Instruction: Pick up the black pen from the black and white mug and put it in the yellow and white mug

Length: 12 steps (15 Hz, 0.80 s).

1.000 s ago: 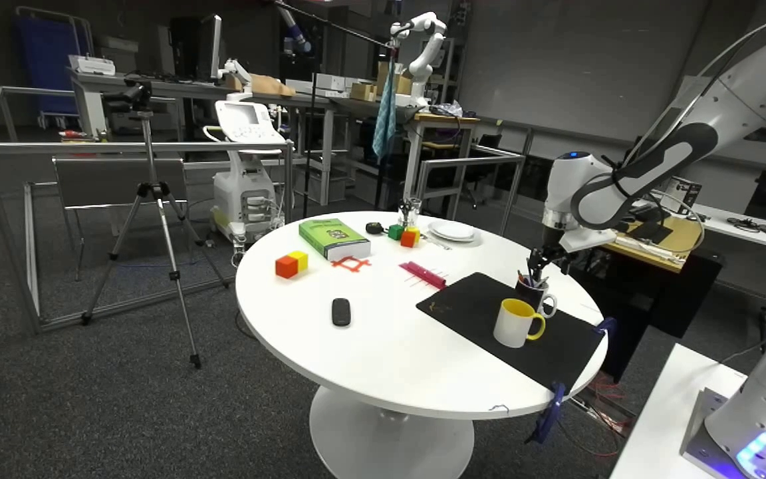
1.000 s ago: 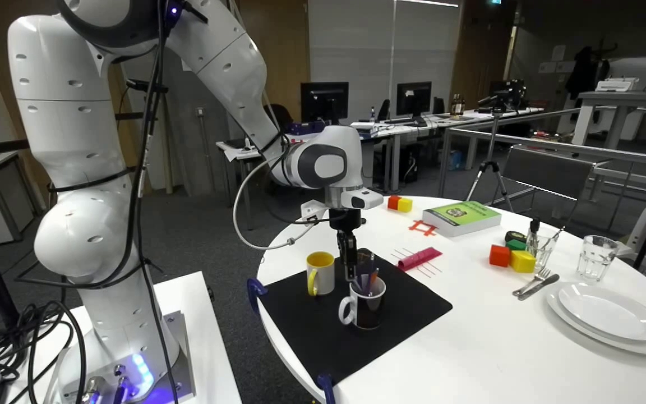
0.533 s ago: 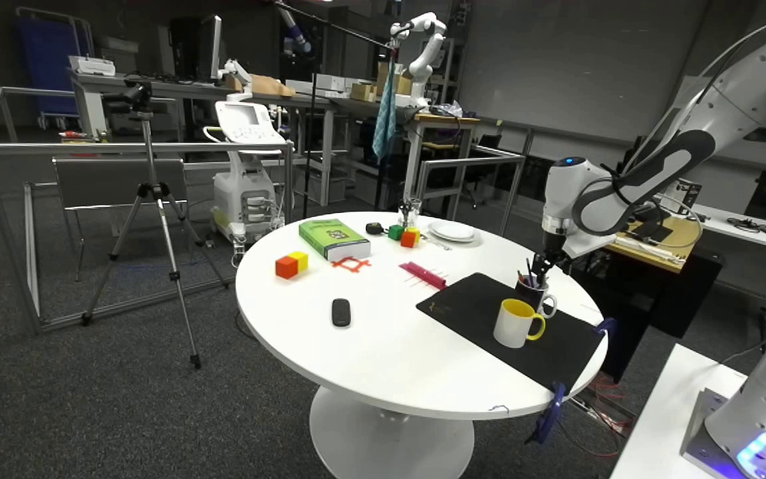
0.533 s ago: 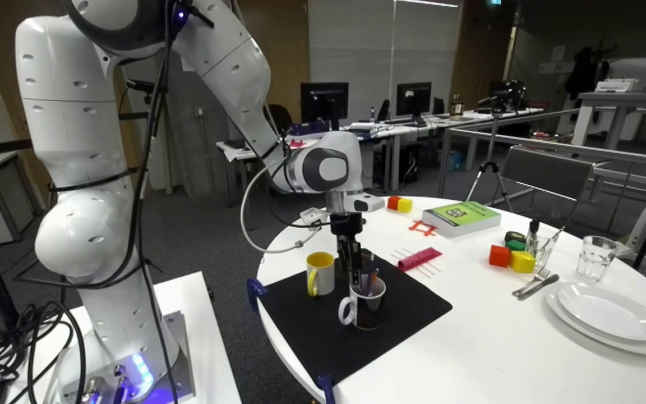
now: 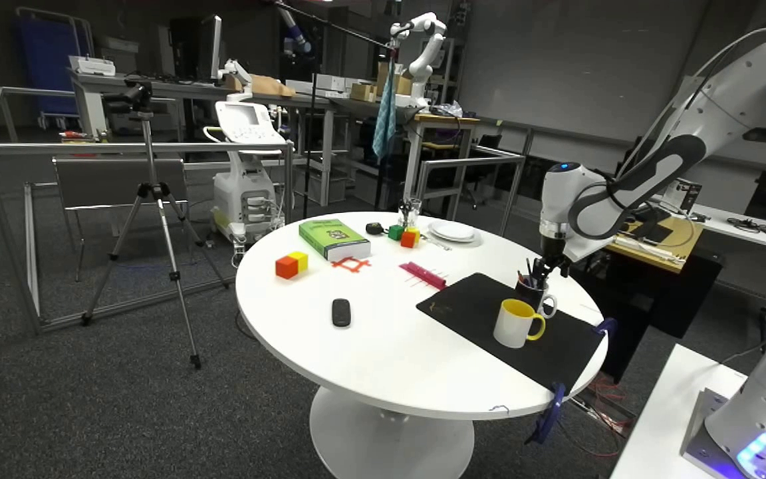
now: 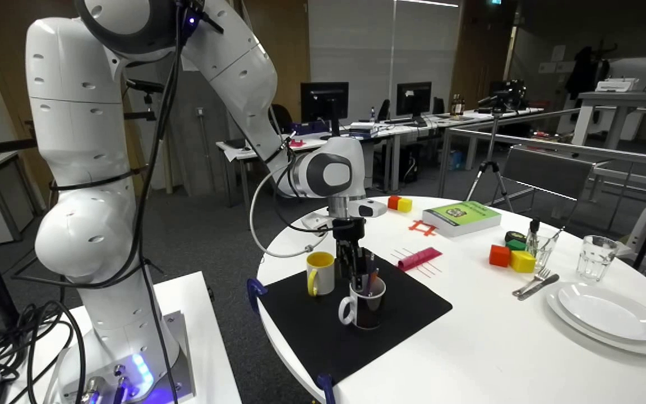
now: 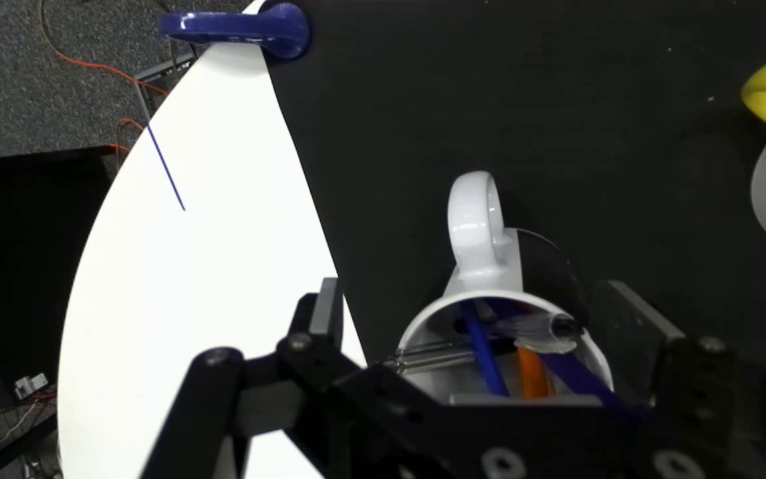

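The black and white mug (image 6: 370, 311) stands upright with several pens in it; it shows in an exterior view (image 5: 526, 293) and by its white handle in the wrist view (image 7: 473, 233). Two clear-barrelled pens with dark parts lean in it, one with a black end (image 7: 532, 327); which is the black pen I cannot tell. Blue and orange pens stand beside them. My gripper (image 7: 486, 316) is open above this mug, its fingers apart on either side of the rim. In an exterior view the fingertips (image 6: 359, 283) are near the rim. The yellow and white mug (image 6: 326, 279) stands upright beside it.
Both mugs stand on a black mat (image 6: 323, 336) clamped by blue clamps (image 6: 255, 293) at the table edge. A pink roll (image 6: 419, 258), a green book (image 6: 460, 217), blocks (image 6: 499, 255), glasses (image 6: 596, 258) and plates (image 6: 609, 314) stand farther off on the white table (image 6: 485, 336).
My gripper has moved down toward the pens in the black and white mug and has turned somewhat. The mugs have not moved.
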{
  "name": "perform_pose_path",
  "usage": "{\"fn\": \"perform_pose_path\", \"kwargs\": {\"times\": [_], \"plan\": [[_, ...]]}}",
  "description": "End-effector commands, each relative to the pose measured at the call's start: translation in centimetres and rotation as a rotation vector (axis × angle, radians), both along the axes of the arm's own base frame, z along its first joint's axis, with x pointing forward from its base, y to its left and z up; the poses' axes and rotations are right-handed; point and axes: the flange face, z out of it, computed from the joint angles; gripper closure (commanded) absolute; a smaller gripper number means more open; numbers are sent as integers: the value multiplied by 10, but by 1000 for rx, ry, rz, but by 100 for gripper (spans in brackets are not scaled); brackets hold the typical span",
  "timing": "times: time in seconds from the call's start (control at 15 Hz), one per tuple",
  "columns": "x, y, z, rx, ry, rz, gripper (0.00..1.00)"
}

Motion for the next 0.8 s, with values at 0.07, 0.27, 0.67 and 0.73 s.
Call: {"fn": "perform_pose_path", "kwargs": {"times": [0.07,0.27,0.67,0.73], "plan": [[11,-3,-3,19,9,53,0],[12,-4,-6,20,22,76,26],[13,-3,-8,18,34,100,71],[13,-3,-8,18,35,102,80]]}}
